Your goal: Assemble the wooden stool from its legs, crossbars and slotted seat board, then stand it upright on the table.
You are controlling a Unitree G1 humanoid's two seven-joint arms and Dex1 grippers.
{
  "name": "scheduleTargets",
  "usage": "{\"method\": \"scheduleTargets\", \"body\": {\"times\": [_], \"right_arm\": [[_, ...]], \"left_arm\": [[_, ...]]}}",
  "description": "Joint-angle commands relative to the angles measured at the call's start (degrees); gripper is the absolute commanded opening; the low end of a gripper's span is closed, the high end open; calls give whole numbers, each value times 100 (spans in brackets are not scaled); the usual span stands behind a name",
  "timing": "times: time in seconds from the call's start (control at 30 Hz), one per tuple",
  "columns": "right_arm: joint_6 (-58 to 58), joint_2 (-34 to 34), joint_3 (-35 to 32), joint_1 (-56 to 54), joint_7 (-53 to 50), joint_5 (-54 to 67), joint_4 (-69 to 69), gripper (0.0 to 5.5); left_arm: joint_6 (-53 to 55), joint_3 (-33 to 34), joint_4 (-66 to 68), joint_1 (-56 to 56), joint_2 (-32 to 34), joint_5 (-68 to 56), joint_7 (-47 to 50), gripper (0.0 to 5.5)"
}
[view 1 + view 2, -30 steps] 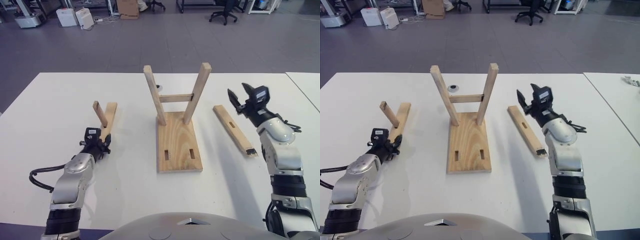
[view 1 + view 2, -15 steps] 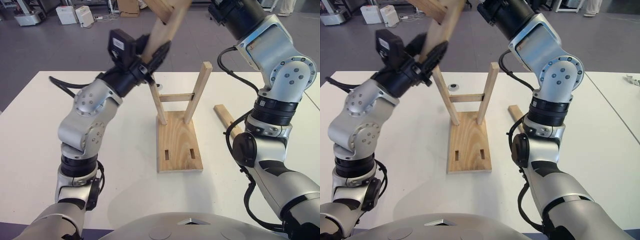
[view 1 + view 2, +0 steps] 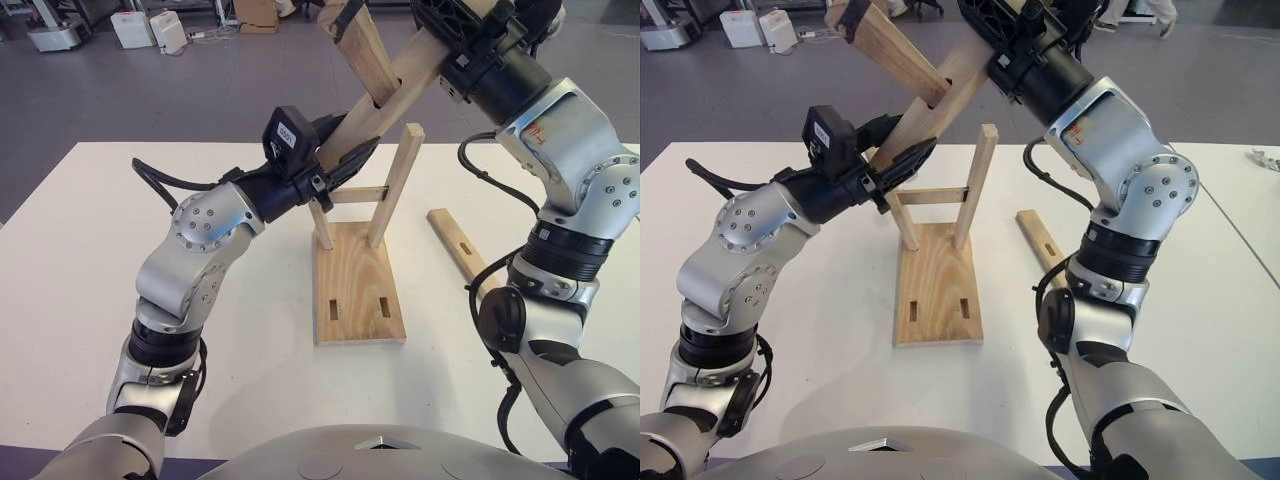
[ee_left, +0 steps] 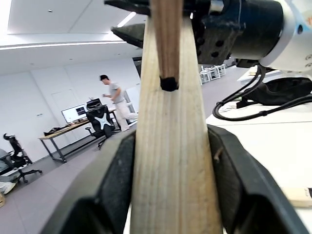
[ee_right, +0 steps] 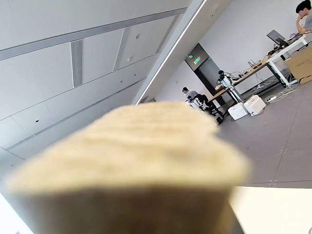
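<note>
Pale wooden stool leg (image 3: 398, 88) with a crossbar stub (image 3: 362, 52) hangs tilted above the white table (image 3: 80, 250), left gripper (image 3: 336, 166) clamped on its lower end, right gripper (image 3: 468, 42) clamped on its upper end. Slotted wooden seat board (image 3: 358, 292) lies flat on the table, two legs upright in it, with a loose slotted wooden bar (image 3: 462, 250) beside it.

Raised leg (image 3: 385, 95), above the seat board (image 3: 357, 290): lower end hidden between the jaws of the left gripper (image 3: 345, 160); other end a close blur in the right wrist view.
Its crossbar (image 3: 362, 50): tip cut by the top edge in the left eye view.
Loose leg (image 3: 458, 245), right of the seat board: near end behind the right arm (image 3: 580, 150).
</note>
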Motion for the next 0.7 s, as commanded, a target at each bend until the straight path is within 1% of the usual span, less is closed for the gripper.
{"method": "scheduleTargets", "body": {"times": [0.03, 0.13, 0.17, 0.2, 0.23, 0.27, 0.33, 0.4, 0.5, 0.7], "right_arm": [[-231, -382, -431, 1592, -797, 676, -1314, 103], [-546, -586, -676, 3098, -1213, 1115, -2416, 103], [-655, -670, -668, 3375, -1247, 1175, -2579, 103], [-684, -712, -695, 3816, -1127, 1014, -2713, 103], [-725, -708, -693, 4292, -918, 599, -2759, 103], [-814, -653, -663, 4732, -695, 227, -2750, 103], [-1066, -490, -447, 5442, -141, -605, -2686, 103], [-1365, -330, -231, 5801, 284, -1241, -2605, 103], [-1771, -162, -63, 5937, 645, -1788, -2455, 103], [-2235, -24, 284, 5881, 924, -2473, -2542, 102]], "left_arm": [[158, -188, -526, 299, 149, -36, -159, 281], [593, -175, -1268, 1251, 444, -165, -55, 343], [685, -150, -1432, 1485, 490, -197, 3, 363], [674, -187, -1515, 1871, 559, -110, 48, 378], [595, -287, -1518, 2274, 614, -3, 52, 394], [438, -446, -1445, 2618, 711, 191, 21, 420], [40, -641, -1129, 3150, 892, 598, -56, 445], [-247, -615, -893, 3472, 973, 772, -142, 484], [-542, -565, -682, 3689, 963, 933, -179, 525], [-900, -458, -318, 3889, 947, 1161, -204, 525]]}}
